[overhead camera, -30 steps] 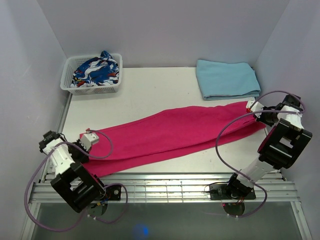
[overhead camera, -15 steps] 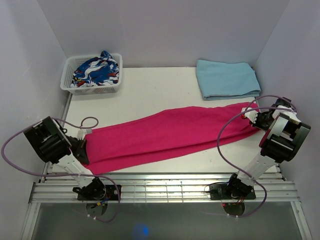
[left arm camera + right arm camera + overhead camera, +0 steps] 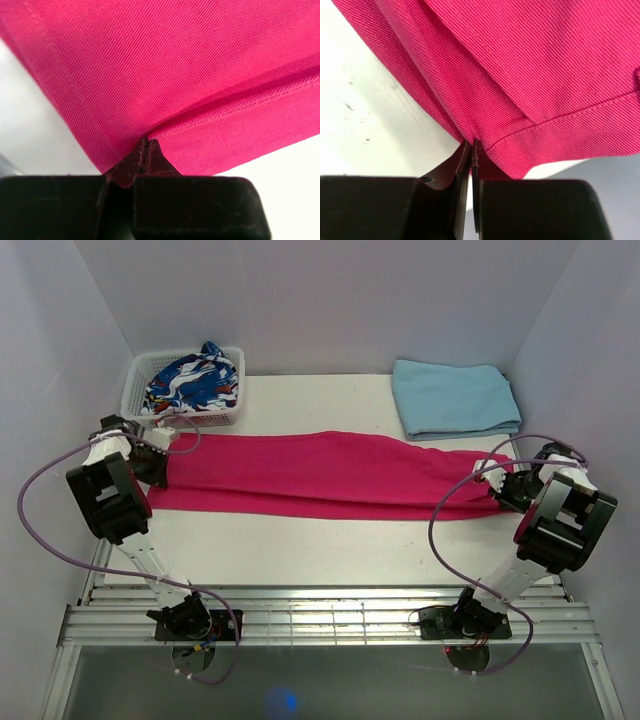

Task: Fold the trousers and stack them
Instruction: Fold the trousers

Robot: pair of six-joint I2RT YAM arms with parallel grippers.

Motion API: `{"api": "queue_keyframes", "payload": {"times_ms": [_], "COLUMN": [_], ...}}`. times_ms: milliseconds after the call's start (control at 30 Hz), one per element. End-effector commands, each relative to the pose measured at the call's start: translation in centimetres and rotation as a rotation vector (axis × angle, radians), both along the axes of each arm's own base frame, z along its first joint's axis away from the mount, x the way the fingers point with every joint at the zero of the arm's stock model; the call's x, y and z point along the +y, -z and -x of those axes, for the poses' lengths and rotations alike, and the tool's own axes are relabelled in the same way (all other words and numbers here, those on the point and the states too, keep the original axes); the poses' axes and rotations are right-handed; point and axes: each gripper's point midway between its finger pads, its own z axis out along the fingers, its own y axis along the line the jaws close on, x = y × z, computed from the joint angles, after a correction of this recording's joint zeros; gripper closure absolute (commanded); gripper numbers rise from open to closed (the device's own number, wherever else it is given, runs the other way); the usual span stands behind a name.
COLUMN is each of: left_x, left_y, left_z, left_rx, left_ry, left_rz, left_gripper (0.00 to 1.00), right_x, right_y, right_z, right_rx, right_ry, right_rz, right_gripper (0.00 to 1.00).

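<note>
trousers [image 3: 330,475] stretched flat in long band across middle of worktop [image 3: 300,540]. left end near white basket [image 3: 131,410], right end just beside folded light blue cloth [image 3: 455,398]. left jaws clenched on left end of trousers, hem edge pinched between tips in left wrist view. right jaws clenched on right end, fold of fabric nipped between tips. blue-white-red garment [image 3: 195,380] lies in basket at far left corner; cloth at far right corner.

Plain magenta-pink trousers [image 3: 330,475], my jaws black.
Upper right: light blue cloth [image 3: 455,398]; upper left: blue-white-red patterned garment [image 3: 195,380], white basket [image 3: 185,417].
</note>
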Motion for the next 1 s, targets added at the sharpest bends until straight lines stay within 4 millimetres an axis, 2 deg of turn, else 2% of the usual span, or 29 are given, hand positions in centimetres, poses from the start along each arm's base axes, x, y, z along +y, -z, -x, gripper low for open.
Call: {"api": "queue_keyframes", "payload": {"times_ms": [0, 67, 133, 233, 333, 433, 467, 533, 567, 633, 667, 700, 767, 800, 833, 933, 967], "left_x": [6.1, 6.1, 6.6, 7.2, 7.5, 8.0, 8.3, 8.7, 8.6, 8.4, 8.6, 8.0, 8.5, 8.4, 8.8, 9.3, 9.3], "left_y": [-6.6, -9.1, -13.0, -16.0, -17.2, -14.6, -12.2, -9.6, -7.1, -4.7, -3.6, -1.6, -0.1, 1.5, 2.2, 3.6, 3.6], "left_z": [-4.8, -5.2, -5.8, -5.5, -4.0, -1.6, -0.3, 1.1, 2.4, 3.7, 3.7, 4.8, 4.9, 5.2, 5.6, 6.4, 6.8], "left_rx": [-0.243, -0.294, -0.384, -0.448, -0.47, -0.415, -0.377, -0.327, -0.282, -0.234, -0.234, -0.202, -0.194, -0.154, -0.12, -0.061, -0.057], "left_ry": [-0.022, 0.0, 0.007, 0.042, 0.079, 0.095, 0.091, 0.09, 0.085, 0.084, 0.082, 0.079, 0.044, 0.035, 0.009, 0.013, 0.018], "left_rz": [-0.234, -0.233, -0.263, -0.306, -0.322, -0.329, -0.316, -0.328, -0.307, -0.298, -0.312, -0.296, -0.315, -0.296, -0.3, -0.304, -0.294], "left_gripper": [1.0, 1.0, 1.0, 1.0, 1.0, 1.0, 1.0, 1.0, 1.0, 1.0, 1.0, 1.0, 1.0, 1.0, 1.0, 1.0, 0.98], "right_x": [-1.7, -1.7, -1.9, -2.0, -1.8, -1.4, -1.4, -1.2, -1.2, -1.3, -1.3, -1.3, -1.3, -1.3, -1.3, -1.9, -2.3], "right_y": [-2.0, -2.6, -3.4, -3.6, -3.4, -2.8, -2.7, -2.2, -2.1, -1.8, -1.6, -1.5, -1.1, -1.0, -0.9, -0.5, -0.3], "right_z": [-0.5, -1.0, -1.8, -1.9, -1.7, -1.0, -0.9, -0.5, -0.4, -0.4, -0.2, -0.2, -0.2, -0.1, 0.0, 0.3, 0.5], "right_rx": [0.002, -0.002, -0.021, -0.022, -0.015, 0.003, 0.002, 0.014, 0.017, 0.017, 0.021, 0.022, 0.031, 0.037, 0.044, 0.067, 0.084], "right_ry": [0.091, 0.109, 0.112, 0.113, 0.121, 0.122, 0.122, 0.118, 0.119, 0.119, 0.122, 0.126, 0.124, 0.122, 0.121, 0.126, 0.132], "right_rz": [0.022, 0.001, -0.003, -0.003, -0.01, -0.018, -0.016, -0.018, -0.01, -0.001, 0.0, 0.002, 0.008, 0.011, 0.014, 0.044, 0.059], "right_gripper": [0.92, 0.92, 0.92, 0.92, 0.92, 0.92, 0.92, 0.92, 0.92, 0.92, 0.92, 0.92, 0.92, 0.92, 0.92, 0.92, 0.87]}}
